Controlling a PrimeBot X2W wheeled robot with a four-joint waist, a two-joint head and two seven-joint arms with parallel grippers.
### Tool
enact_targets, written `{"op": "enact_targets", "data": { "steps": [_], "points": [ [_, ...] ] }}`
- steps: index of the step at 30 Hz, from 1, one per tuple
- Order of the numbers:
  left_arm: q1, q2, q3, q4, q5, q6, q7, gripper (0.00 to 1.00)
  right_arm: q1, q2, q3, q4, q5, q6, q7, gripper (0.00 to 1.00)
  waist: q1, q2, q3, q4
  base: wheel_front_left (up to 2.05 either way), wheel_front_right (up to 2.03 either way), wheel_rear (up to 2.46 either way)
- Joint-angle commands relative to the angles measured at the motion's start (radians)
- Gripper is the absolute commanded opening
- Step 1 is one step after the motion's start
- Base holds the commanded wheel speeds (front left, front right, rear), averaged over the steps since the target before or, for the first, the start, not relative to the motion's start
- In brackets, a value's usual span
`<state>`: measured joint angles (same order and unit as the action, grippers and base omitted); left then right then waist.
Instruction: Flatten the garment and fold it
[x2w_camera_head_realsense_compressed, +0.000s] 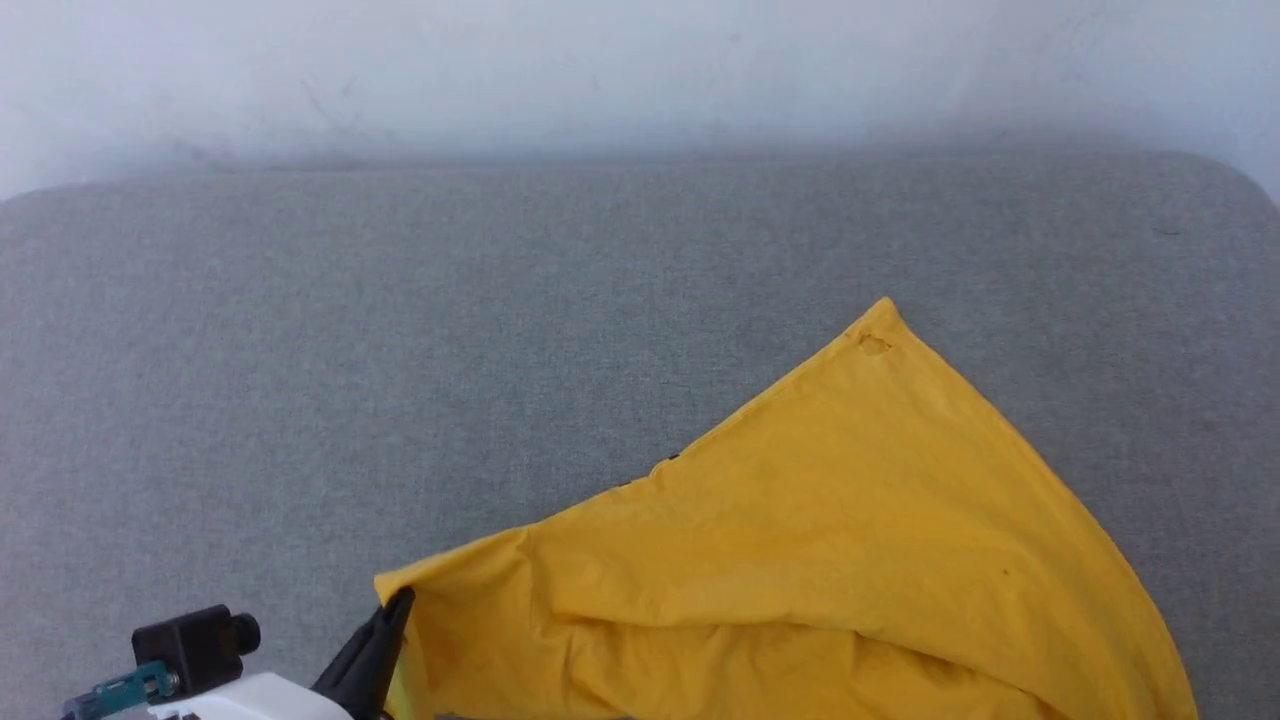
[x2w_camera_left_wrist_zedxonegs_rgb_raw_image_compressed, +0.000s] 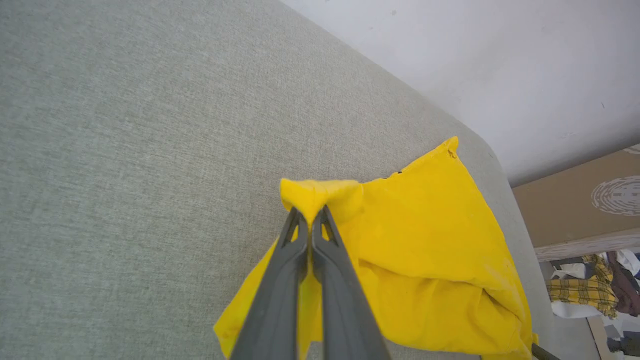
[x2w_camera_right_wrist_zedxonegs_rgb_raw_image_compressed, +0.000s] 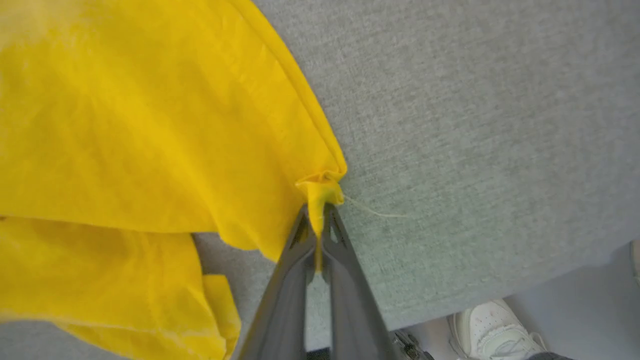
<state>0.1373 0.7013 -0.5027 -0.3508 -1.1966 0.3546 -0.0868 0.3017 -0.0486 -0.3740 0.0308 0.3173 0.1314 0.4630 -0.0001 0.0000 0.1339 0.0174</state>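
Yellow cloth is clamped at one corner in the closed left hand (x2w_camera_left_wrist_zedxonegs_rgb_raw_image_compressed: 310, 215) and at a hem corner in the closed right hand (x2w_camera_right_wrist_zedxonegs_rgb_raw_image_compressed: 320, 210), so the garment (x2w_camera_head_realsense_compressed: 850, 520), half-spread on the grey table (x2w_camera_head_realsense_compressed: 400, 350), is best drawn taut evenly before being laid flat.

garment (x2w_camera_head_realsense_compressed: 820, 560): the near part is cut off by the head view's bottom edge; the face lying down is hidden.
left claw (x2w_camera_head_realsense_compressed: 401, 600): largely cropped at that same edge.
white shoe (x2w_camera_right_wrist_zedxonegs_rgb_raw_image_compressed: 492, 330): cut off by the right wrist view's bottom edge.
heap of cloth (x2w_camera_left_wrist_zedxonegs_rgb_raw_image_compressed: 595, 292): cropped at the left wrist view's right edge, too small to be told apart.
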Motion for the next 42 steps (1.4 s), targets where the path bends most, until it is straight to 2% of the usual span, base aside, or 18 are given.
{"op": "enact_targets", "data": {
  "steps": [1,4,5,7,9,14,17,20,22,24,31,37,42],
  "points": [
    [0.006,0.001,-0.001,-0.005,-0.002,0.007,0.003,0.00,-0.025,-0.002,0.012,0.034,-0.021,-0.001,-0.023,0.00,0.0001,0.0000,-0.019,-0.013,0.00,0.00,0.00],
    [0.006,-0.001,-0.003,-0.009,-0.002,0.011,0.005,0.00,-0.059,-0.002,0.021,0.088,-0.061,-0.001,-0.067,0.00,0.0001,0.0000,-0.029,-0.019,0.00,0.00,0.00],
    [0.006,-0.002,-0.004,-0.011,-0.001,0.012,0.005,0.00,-0.069,-0.002,0.016,0.093,-0.062,-0.001,-0.079,1.00,0.0001,0.0000,-0.031,-0.020,0.00,0.00,0.00],
    [0.006,-0.005,-0.007,-0.015,0.000,0.012,0.005,0.00,-0.077,-0.002,-0.004,0.080,-0.071,-0.001,-0.086,1.00,0.0001,0.0000,-0.031,-0.019,0.00,0.00,0.00],
    [0.004,-0.009,-0.009,-0.020,0.001,0.009,0.003,0.00,-0.080,-0.002,-0.029,0.017,-0.067,-0.001,-0.063,1.00,0.0001,0.0000,-0.027,-0.013,0.00,0.00,0.00],
    [-0.002,-0.014,-0.006,-0.032,0.003,-0.004,-0.007,0.00,-0.094,-0.012,-0.055,-0.282,-0.066,-0.001,0.063,1.00,0.0001,0.0000,0.005,0.003,0.00,0.00,0.00],
    [-0.018,-0.015,-0.005,-0.040,0.010,-0.013,-0.010,0.00,-0.168,-0.053,-0.043,-0.439,-0.085,-0.001,0.131,1.00,0.0001,0.0000,0.039,0.019,0.00,0.00,0.00],
    [-0.042,-0.022,-0.007,-0.042,0.014,-0.027,-0.009,0.00,-0.300,-0.080,0.015,-0.501,-0.094,-0.001,0.194,1.00,0.0001,0.0000,0.082,0.039,0.00,0.00,0.00],
    [-0.062,-0.027,-0.011,-0.039,0.017,-0.038,-0.006,0.00,-0.400,-0.103,0.080,-0.491,-0.080,-0.001,0.214,1.00,0.0001,0.0000,0.114,0.054,0.00,0.00,0.00],
    [-0.085,-0.033,-0.015,-0.034,0.019,-0.052,-0.001,0.00,-0.487,-0.157,0.149,-0.444,-0.079,-0.001,0.230,1.00,0.0001,0.0000,0.150,0.072,0.00,0.00,0.00],
    [-0.164,-0.053,-0.027,-0.005,0.032,-0.096,0.010,0.00,-0.729,-0.250,0.302,-0.176,-0.063,-0.001,0.289,1.00,0.0001,0.0000,0.266,0.131,0.00,0.00,0.00],
    [-0.203,-0.070,-0.035,0.025,0.035,-0.124,0.013,0.00,-0.798,-0.299,0.379,-0.032,-0.059,-0.001,0.348,1.00,0.0001,0.0000,0.309,0.160,0.00,0.00,0.00],
    [-0.228,-0.087,-0.046,0.050,0.035,-0.143,0.016,0.00,-0.818,-0.331,0.421,0.042,-0.040,-0.001,0.368,1.00,0.0001,0.0000,0.327,0.185,0.00,0.00,0.00]
  ]
}}
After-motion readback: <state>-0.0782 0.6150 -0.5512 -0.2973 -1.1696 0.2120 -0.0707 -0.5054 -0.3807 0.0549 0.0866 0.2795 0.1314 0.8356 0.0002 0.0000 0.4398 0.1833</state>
